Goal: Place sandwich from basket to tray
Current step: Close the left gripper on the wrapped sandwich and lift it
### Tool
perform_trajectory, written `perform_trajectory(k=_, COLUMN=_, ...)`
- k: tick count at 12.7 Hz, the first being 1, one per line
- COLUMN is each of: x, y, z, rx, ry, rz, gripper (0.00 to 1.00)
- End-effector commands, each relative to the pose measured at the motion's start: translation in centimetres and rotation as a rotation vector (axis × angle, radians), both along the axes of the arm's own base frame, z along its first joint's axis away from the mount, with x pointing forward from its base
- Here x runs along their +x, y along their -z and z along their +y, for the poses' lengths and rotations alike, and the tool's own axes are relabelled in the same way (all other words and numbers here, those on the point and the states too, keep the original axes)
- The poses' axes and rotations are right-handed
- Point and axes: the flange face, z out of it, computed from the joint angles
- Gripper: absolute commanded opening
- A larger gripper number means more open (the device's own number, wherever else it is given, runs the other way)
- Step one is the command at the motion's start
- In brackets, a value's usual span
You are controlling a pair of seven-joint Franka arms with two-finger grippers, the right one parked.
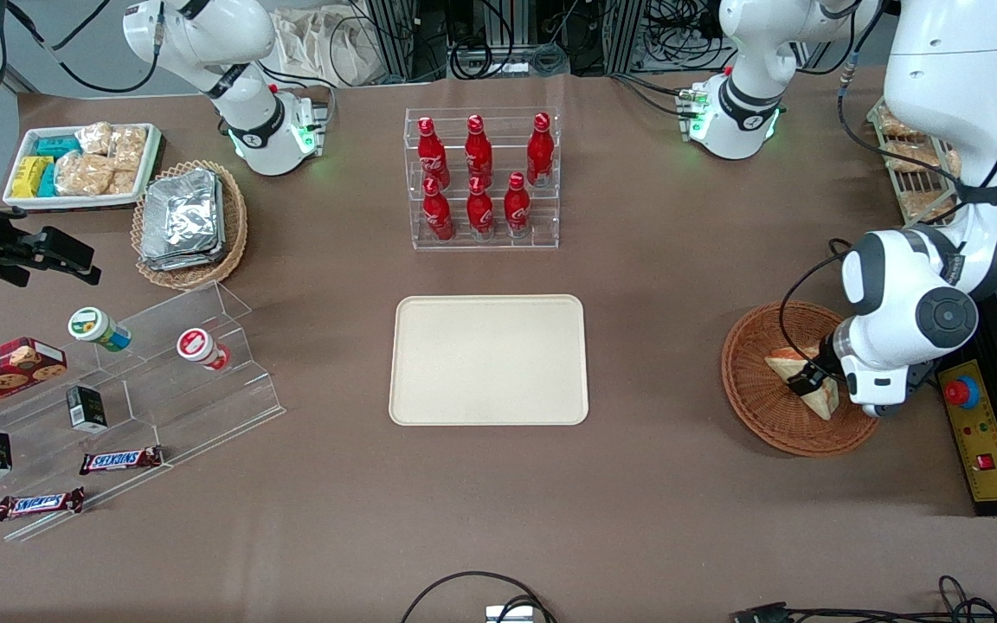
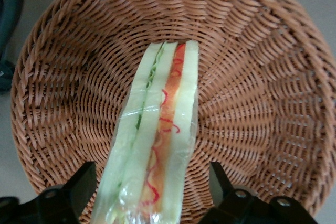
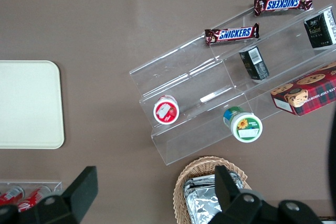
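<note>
The sandwich, a plastic-wrapped pale wedge with an orange-red and green filling stripe, lies in the reddish-brown wicker basket toward the working arm's end of the table. My left gripper is over the basket, open, with one black finger on each side of the sandwich and a gap between each finger and the wrapping. The basket's woven wall surrounds the sandwich in the left wrist view. The cream-beige tray lies flat mid-table with nothing on it, and its corner shows in the right wrist view.
A clear rack of red bottles stands farther from the front camera than the tray. Toward the parked arm's end are a tan basket of foil packs, a white snack tray and an acrylic stand. A yellow emergency-stop box sits beside the basket.
</note>
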Motion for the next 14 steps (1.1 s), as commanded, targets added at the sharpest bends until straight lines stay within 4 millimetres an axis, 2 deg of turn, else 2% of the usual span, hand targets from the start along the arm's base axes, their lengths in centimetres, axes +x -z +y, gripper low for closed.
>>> perform_trajectory(k=1, x=-0.2, y=0.1, z=-0.1, rx=0.0, ry=-0.008, rz=-0.001, gripper=0.54)
perform_trajectory(k=2, x=-0.1, y=-0.2, z=-0.2, rx=0.0, ry=0.003, rz=0.004, gripper=0.26)
perform_trajectory(k=3, x=-0.2, y=-0.4, z=-0.1, rx=0.008, ry=0.02, rz=0.019, gripper=0.06)
perform_trajectory(k=4, x=-0.1, y=-0.9, z=-0.2, rx=0.008, ry=0.038, rz=0.027, gripper=0.0)
perform_trajectory(k=5, x=0.1, y=-1.7, z=-1.2, rx=0.006, ry=0.08, rz=0.022, gripper=0.0)
perform_trajectory(k=6, x=0.2, y=-2.9, z=-1.3, rx=0.001, ry=0.125, rz=0.013, gripper=0.0)
perform_trajectory(k=8, x=0.6, y=-6.8, z=-1.4, rx=-0.013, ry=0.211, rz=0.013, gripper=0.0)
perform_trajectory(k=10, x=1.7, y=-13.2, z=-2.5, rx=-0.025, ry=0.327, rz=0.024, gripper=0.0)
perform_trajectory(k=12, x=2.6, y=-19.2, z=-4.7, rx=-0.048, ry=0.467, rz=0.059, gripper=0.0)
perform_trajectory(k=13, x=2.8, y=-22.2, z=-7.1, rx=-0.058, ry=0.547, rz=0.049, gripper=0.0)
perform_trajectory(k=14, x=2.5, y=-25.2, z=-10.7, rx=-0.074, ry=0.671, rz=0.031, gripper=0.0)
